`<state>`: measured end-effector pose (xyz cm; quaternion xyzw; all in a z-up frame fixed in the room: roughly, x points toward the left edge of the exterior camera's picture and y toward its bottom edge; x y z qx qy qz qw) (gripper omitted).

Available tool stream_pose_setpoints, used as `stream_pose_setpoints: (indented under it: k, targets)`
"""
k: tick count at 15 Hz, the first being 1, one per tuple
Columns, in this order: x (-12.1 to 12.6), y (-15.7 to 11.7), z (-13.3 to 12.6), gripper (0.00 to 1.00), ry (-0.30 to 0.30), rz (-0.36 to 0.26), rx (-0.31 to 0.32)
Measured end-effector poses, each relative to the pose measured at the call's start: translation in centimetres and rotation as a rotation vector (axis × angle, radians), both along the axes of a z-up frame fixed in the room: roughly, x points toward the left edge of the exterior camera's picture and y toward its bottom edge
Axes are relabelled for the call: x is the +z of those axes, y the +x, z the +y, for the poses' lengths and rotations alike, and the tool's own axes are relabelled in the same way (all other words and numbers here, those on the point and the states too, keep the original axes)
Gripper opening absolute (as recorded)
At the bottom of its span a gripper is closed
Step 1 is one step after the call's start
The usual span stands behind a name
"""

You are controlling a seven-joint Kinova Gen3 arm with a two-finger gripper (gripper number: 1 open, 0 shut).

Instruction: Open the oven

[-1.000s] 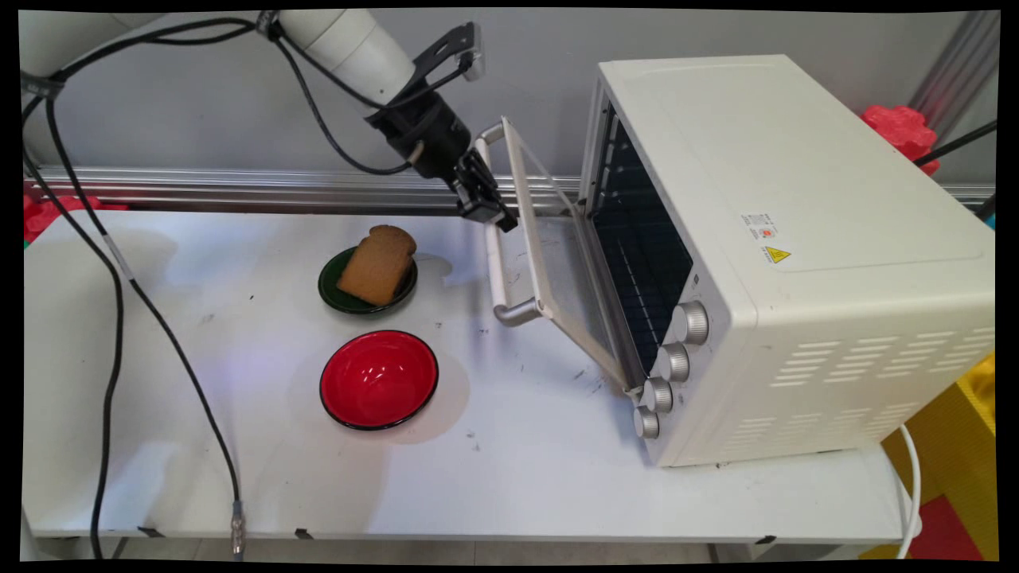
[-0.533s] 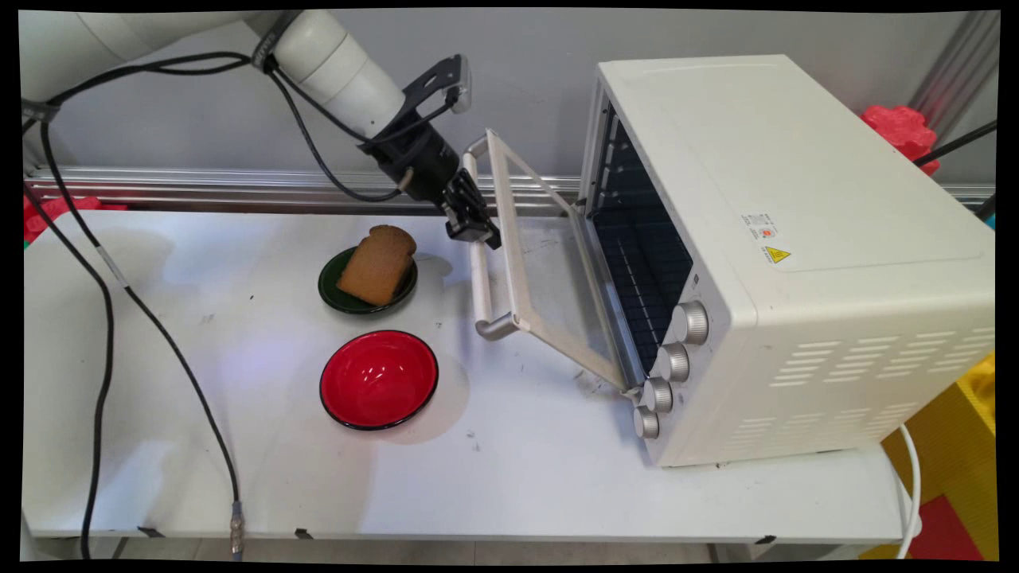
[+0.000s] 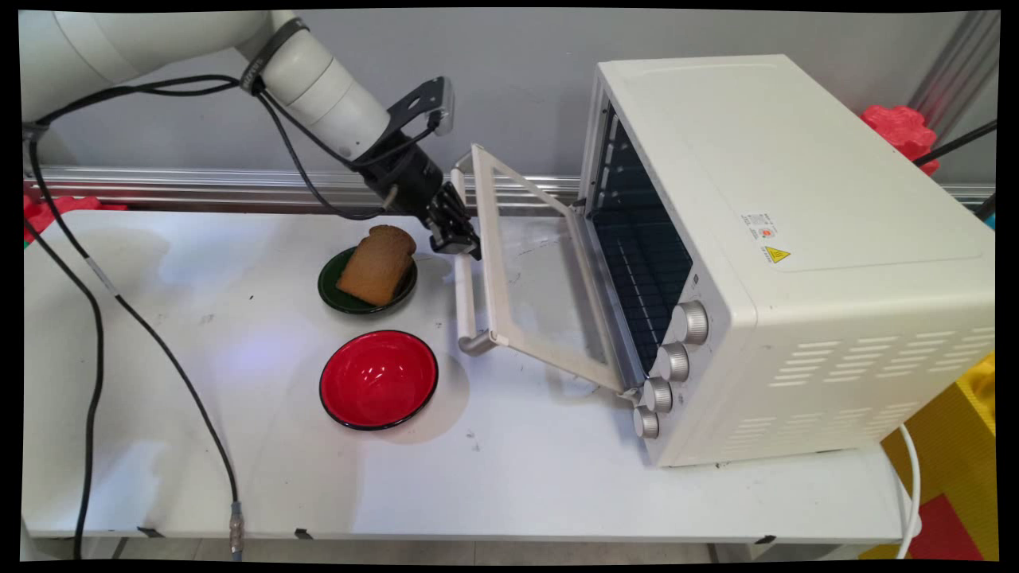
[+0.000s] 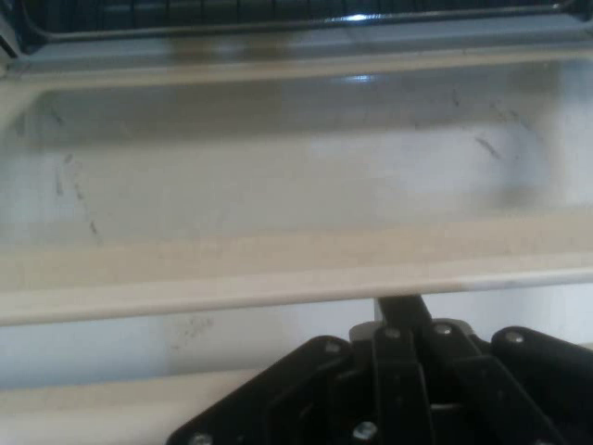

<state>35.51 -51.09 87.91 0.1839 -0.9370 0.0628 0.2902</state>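
Note:
A cream toaster oven stands at the right of the table, its glass door hanging about half open and tilted down toward the left. My gripper is shut on the door's handle bar, near the bar's far end. In the hand view the door's frame and glass fill the picture, the handle crosses the bottom, and my gripper shows only its black linkage over it. A slice of brown bread lies on a dark green plate just left of the gripper.
A red bowl sits in front of the green plate, close to the handle's near end. Several knobs line the oven's near front edge. Black cables hang over the table's left side. An aluminium rail runs along the back.
The gripper has moved left and down with the handle, and the door has swung further open, away from the oven.

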Motion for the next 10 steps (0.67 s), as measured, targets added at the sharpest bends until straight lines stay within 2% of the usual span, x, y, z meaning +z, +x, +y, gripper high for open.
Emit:
stream_pose_setpoints:
  k: [10]
  targets:
    - [-2.3, 2.0, 1.2, 0.0, 0.006, -0.017, 0.007]
